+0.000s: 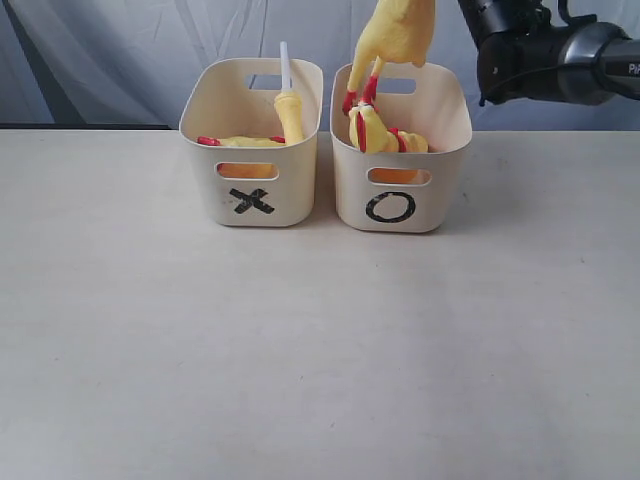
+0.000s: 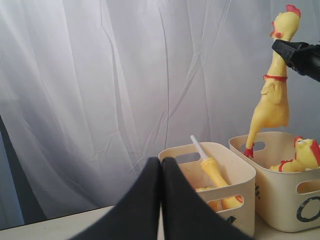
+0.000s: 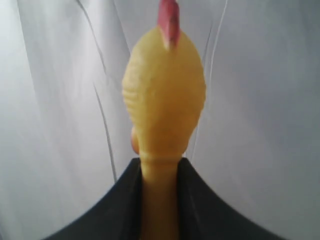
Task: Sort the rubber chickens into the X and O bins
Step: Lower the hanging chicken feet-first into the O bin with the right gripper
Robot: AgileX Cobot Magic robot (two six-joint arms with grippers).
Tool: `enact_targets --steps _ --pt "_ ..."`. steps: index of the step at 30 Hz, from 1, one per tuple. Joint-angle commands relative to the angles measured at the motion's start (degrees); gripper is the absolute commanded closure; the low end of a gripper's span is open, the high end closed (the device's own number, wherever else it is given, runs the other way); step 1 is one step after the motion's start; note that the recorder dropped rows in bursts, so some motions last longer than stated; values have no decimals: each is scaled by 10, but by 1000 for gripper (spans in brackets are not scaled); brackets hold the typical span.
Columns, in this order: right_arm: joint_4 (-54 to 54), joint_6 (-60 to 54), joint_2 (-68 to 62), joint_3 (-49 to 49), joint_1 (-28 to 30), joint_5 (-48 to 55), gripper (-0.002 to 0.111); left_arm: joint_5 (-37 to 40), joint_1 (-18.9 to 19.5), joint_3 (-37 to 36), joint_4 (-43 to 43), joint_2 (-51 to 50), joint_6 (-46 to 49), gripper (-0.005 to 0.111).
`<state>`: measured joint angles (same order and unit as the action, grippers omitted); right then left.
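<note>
Two cream bins stand side by side, and their walls hide most of what I need to see. In the X bin (image 1: 250, 190) a flat-lying chicken (image 1: 240, 142) shows only as a yellow strip with red ends over the rim. The tube chicken (image 1: 289, 115) leans upright at the right side, its lower half sunk out of view. In the O bin (image 1: 400, 200) a curled chicken (image 1: 375, 130) peeks above the rim.

The hanging chicken (image 1: 395, 35) is cut off at the top of the exterior view, so the grip falls outside that frame. Its red feet dangle over the O bin's left part, seemingly just touching the curled chicken, though I can't be sure.

The right arm (image 1: 550, 55) comes in level from the upper right, above and behind the O bin. In the left wrist view the right gripper (image 2: 282, 49) clamps the neck just under the head, above the red band, and the body hangs straight down. Its own camera shows both fingers (image 3: 120, 200) pinching the neck, blurred.

The left gripper (image 2: 161, 165) is raised well away from the X bin, facing the bins, fingers pressed together with nothing between.
</note>
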<state>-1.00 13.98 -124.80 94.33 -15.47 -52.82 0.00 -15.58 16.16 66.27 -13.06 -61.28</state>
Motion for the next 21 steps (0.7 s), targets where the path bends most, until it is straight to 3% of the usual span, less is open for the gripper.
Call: enact_targets --steps 1,21 --pt "10 -7 -15 20 1 -8 109 4 0 -1 -4 4 -2 107" --pt "10 -14 -57 31 0 16 109 4 0 -1 -4 4 -2 107"
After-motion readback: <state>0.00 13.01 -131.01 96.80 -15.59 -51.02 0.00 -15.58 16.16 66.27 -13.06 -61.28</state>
